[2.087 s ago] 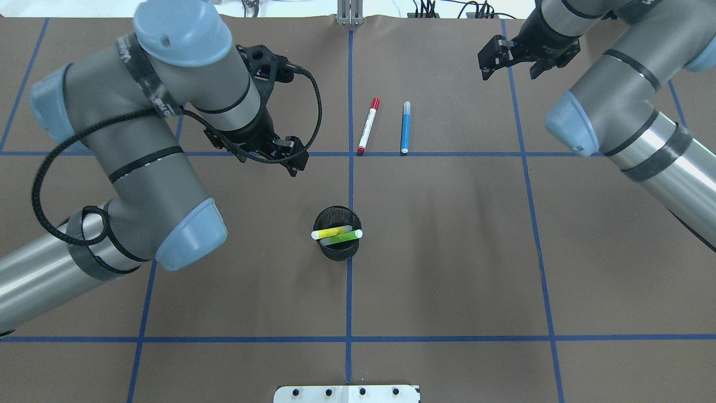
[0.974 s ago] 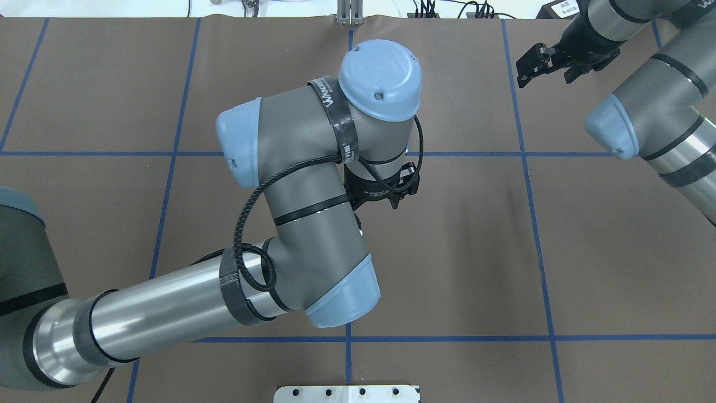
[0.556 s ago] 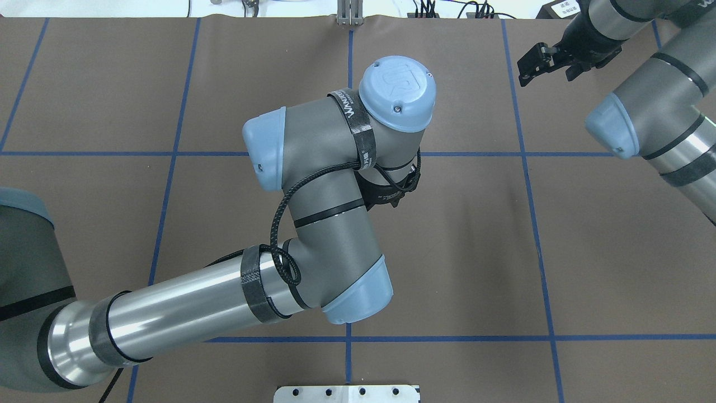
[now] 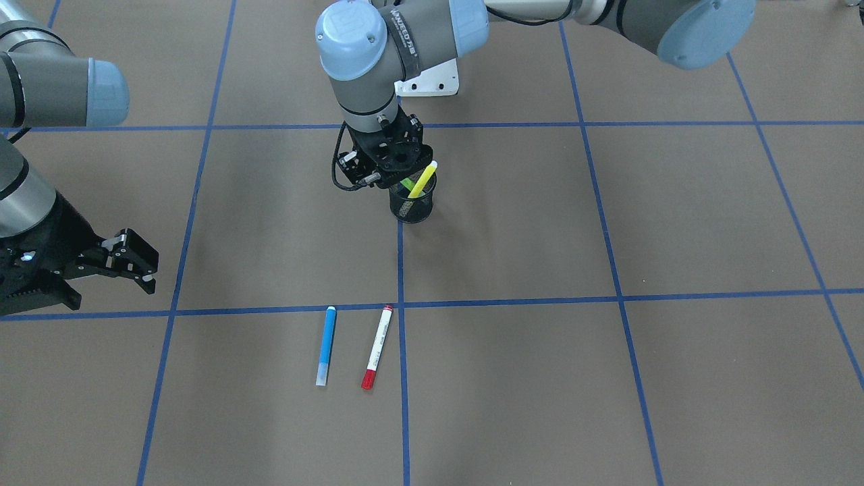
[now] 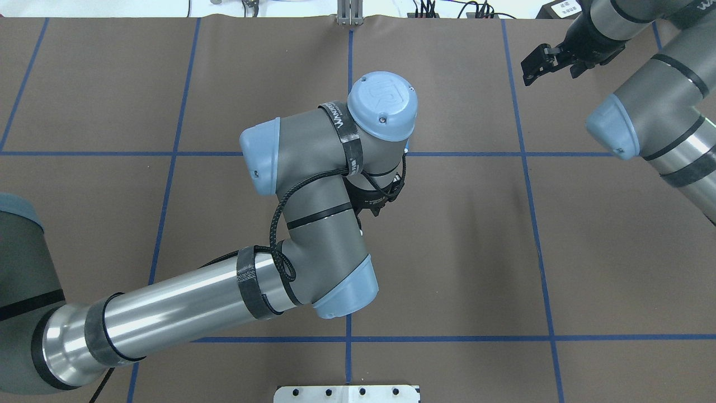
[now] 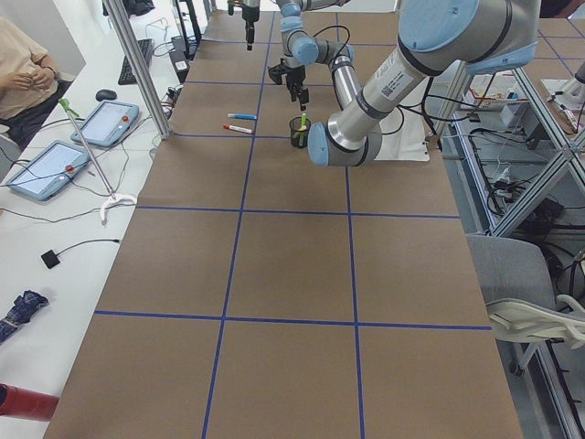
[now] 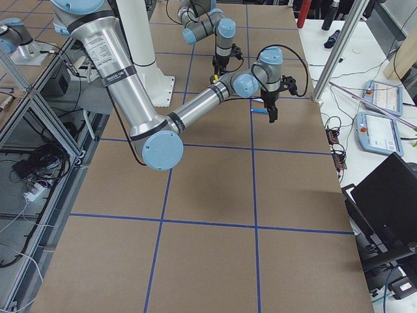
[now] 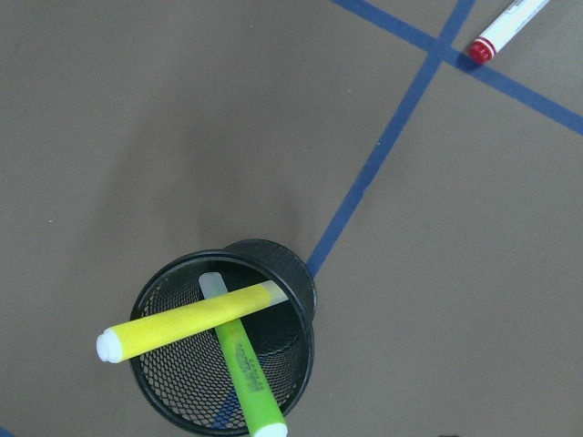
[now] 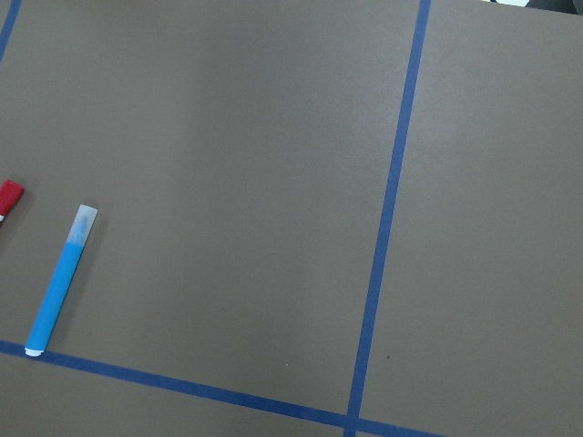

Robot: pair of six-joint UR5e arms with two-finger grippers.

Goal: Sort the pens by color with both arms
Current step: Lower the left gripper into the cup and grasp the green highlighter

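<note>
A black mesh cup (image 4: 412, 202) on the centre line holds a yellow pen (image 4: 423, 179) leaning out of its rim and a green pen (image 8: 244, 364) crossing under it. My left gripper (image 4: 390, 177) hangs just above the cup's rim on the robot's side, open, holding nothing. The left arm (image 5: 335, 184) hides the cup in the overhead view. A blue pen (image 4: 326, 345) and a white pen with a red cap (image 4: 376, 347) lie side by side on the table. My right gripper (image 4: 128, 260) hovers open and empty, well off to the side of them.
Blue tape lines (image 4: 399, 270) divide the brown table into squares. The white base plate (image 5: 347, 393) sits at the robot's edge. A person (image 6: 23, 69) and tablets (image 6: 46, 169) are beyond the far side of the table.
My left arm swung from the table's left side over the cup, covering the pens in the overhead view, then shifted slightly. My right gripper pulled back toward the far right corner.
</note>
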